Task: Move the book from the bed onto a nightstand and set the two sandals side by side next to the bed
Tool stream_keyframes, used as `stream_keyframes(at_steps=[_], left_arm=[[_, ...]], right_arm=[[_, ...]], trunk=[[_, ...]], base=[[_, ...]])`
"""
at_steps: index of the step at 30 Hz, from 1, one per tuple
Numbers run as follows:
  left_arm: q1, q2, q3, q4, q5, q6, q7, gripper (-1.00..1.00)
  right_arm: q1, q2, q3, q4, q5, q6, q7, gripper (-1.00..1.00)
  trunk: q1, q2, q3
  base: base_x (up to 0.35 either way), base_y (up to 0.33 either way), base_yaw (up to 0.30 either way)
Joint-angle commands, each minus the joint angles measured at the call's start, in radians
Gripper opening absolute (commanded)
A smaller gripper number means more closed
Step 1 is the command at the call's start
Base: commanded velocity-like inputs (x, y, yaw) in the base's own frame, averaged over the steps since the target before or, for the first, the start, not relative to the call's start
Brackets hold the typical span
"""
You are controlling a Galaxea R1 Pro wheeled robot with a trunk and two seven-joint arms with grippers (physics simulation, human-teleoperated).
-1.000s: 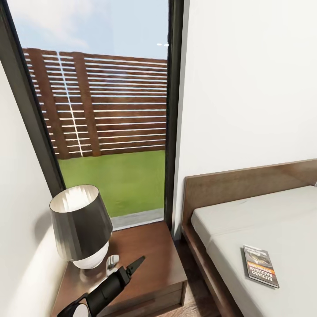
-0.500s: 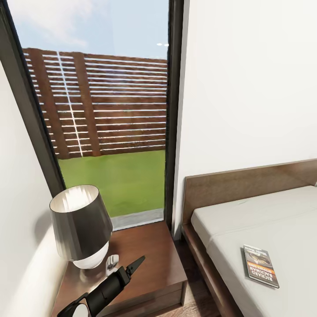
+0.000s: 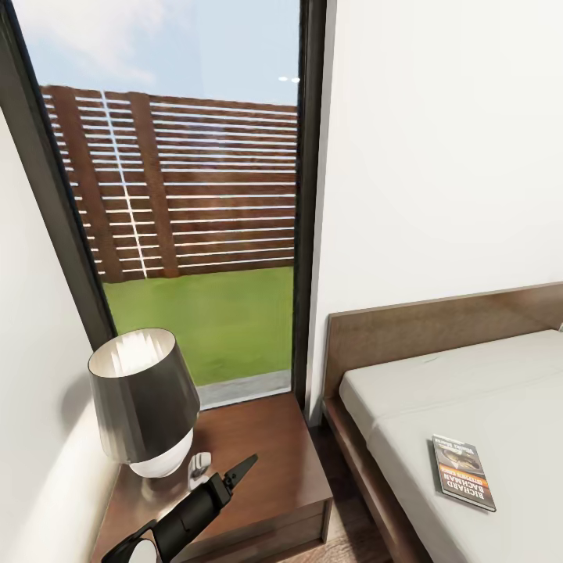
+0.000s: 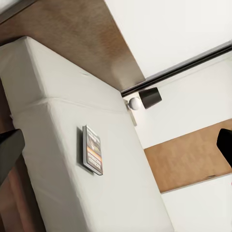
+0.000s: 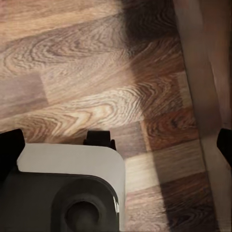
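The book (image 3: 463, 471), dark with an orange band, lies flat on the bed (image 3: 469, 375) near its left edge; it also shows in the left wrist view, the book (image 4: 92, 150) resting on the pale mattress (image 4: 58, 96). The dark brown nightstand (image 3: 266, 446) stands left of the bed. My left gripper (image 3: 238, 469) hovers over the nightstand's front, pointing toward the bed, open and empty; its dark fingertips (image 4: 9, 150) stand wide apart at the frame edges. My right gripper (image 5: 116, 142) is open over the plank floor, holding nothing. The sandals are out of view.
A grey-shaded lamp (image 3: 145, 399) and a small white object (image 3: 201, 463) occupy the nightstand's left half. A tall black-framed window (image 3: 195, 195) is behind it. A narrow floor gap (image 3: 352, 500) separates nightstand and bed. The robot's grey base (image 5: 67, 188) sits on the wood floor (image 5: 96, 72).
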Motion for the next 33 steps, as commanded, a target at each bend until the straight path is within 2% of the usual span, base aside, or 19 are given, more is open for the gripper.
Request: stream_keyframes(at_steps=[1,9,13,15,16,20,23,33], left_arm=[[-0.001,-0.001,0.002,0.0,0.005,0.008,-0.002,1.0],[0.0,-0.001,0.002,0.0,0.004,0.007,-0.002,1.0],[0.0,-0.001,0.002,0.0,0.004,0.007,-0.002,1.0],[0.0,-0.002,0.002,0.001,0.004,0.007,-0.001,1.0],[0.0,-0.002,0.002,0.001,0.004,0.007,-0.001,1.0],[0.0,-0.002,0.002,0.001,0.004,0.006,-0.002,1.0],[0.0,-0.002,0.002,0.001,0.004,0.006,-0.002,1.0],[0.0,-0.002,0.001,0.002,0.003,0.004,-0.001,1.0]], right_arm=[[0.0,-0.001,0.0,-0.016,0.0,-0.003,-0.001,1.0],[0.0,-0.004,-0.003,-0.135,0.001,0.026,0.0,1.0],[0.0,-0.004,-0.004,-0.174,-0.001,0.067,0.001,1.0],[-0.003,-0.002,-0.005,-0.237,-0.006,0.151,0.003,1.0],[-0.003,-0.002,-0.005,-0.237,-0.006,0.151,0.003,1.0],[-0.012,0.002,-0.005,-0.284,-0.028,0.209,0.005,1.0],[-0.021,0.003,-0.004,-0.326,-0.06,0.253,0.008,1.0],[-0.05,0.008,-0.004,-0.396,-0.095,0.292,0.011,1.0]], trunk=[[0.0,-0.001,-0.001],[0.0,-0.001,-0.001],[0.0,-0.001,-0.001],[0.0,-0.001,-0.001],[0.0,-0.001,-0.001],[0.0,-0.001,-0.001],[0.0,-0.001,-0.001],[0.0,-0.001,-0.001]], base=[[0.0,0.0,0.0],[0.0,0.0,0.0],[0.0,0.0,0.0],[0.0,0.0,0.0],[0.0,0.0,0.0],[0.0,0.0,0.0],[0.0,0.0,0.0],[0.0,0.0,0.0]])
